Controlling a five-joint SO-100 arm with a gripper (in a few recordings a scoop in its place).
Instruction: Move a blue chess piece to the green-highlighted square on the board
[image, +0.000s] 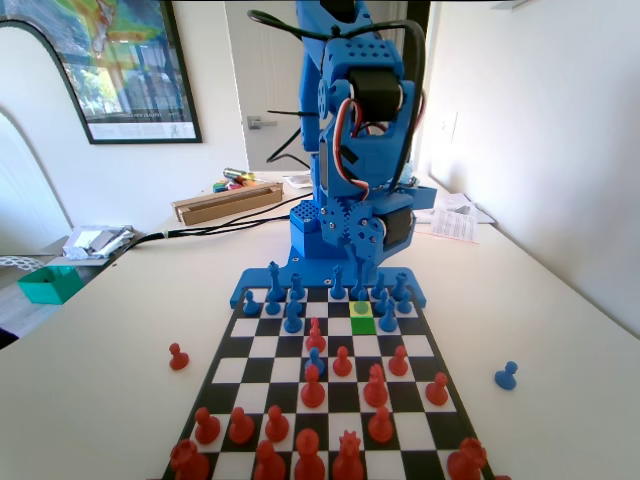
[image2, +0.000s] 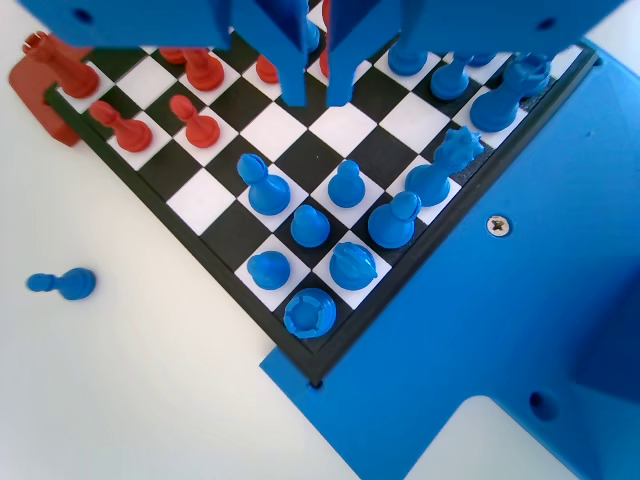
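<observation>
Above board (image2: 150, 165), gripper (image2: 316, 98) slightly parted, empty; blue pawn (image2: 347, 184) just below, untouched.

No pawn stands on the green-highlighted square (image: 362, 324) near the board's (image: 262, 346) far end.

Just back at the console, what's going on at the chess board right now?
The blue robot arm's two-finger tool hangs above the black-and-white chequered chessboard, near the blue side, jaws slightly apart and holding nothing. The bright green highlighted square is bare. The small blue plastic pawns, like this one, stand on their squares; none is lifted yet.
</observation>
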